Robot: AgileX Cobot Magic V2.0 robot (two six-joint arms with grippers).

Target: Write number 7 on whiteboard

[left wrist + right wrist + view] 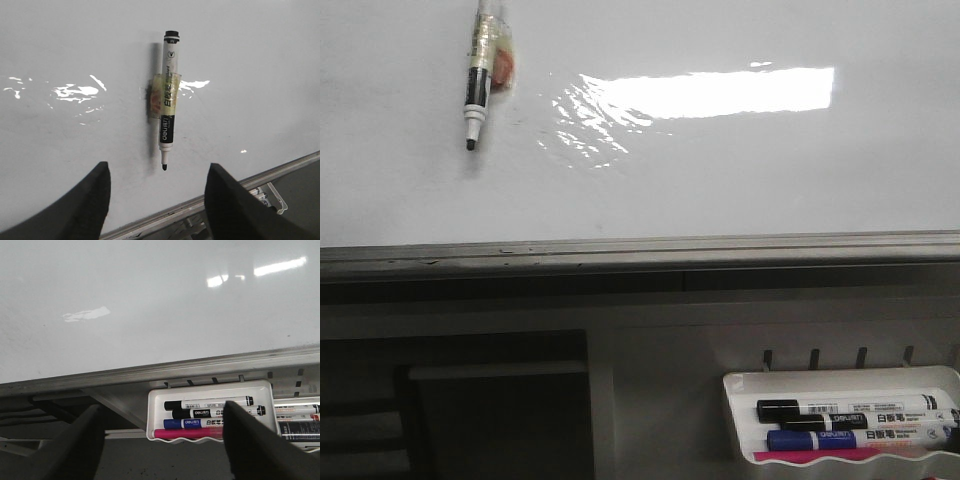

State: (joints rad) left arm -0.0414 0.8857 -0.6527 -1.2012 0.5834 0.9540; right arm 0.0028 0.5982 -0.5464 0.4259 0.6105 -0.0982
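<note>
The whiteboard (740,180) is glossy white with a grey rim and a bright glare; no drawn number 7 shows on it. A black-and-white marker pen (477,85), uncapped with its tip down, is taped to the board at the upper left; it also shows in the left wrist view (168,100). My left gripper (157,192) is open and empty, just below the marker's tip, apart from it. My right gripper (162,440) is open and empty, low in front of the marker tray (210,390). Neither gripper shows in the front view.
A small white marker tray (840,380) hangs below the board's rim at the lower right, holding two black markers, a blue one and a pink one. The board's grey bottom rim (640,248) runs across. A dark frame sits below at the left.
</note>
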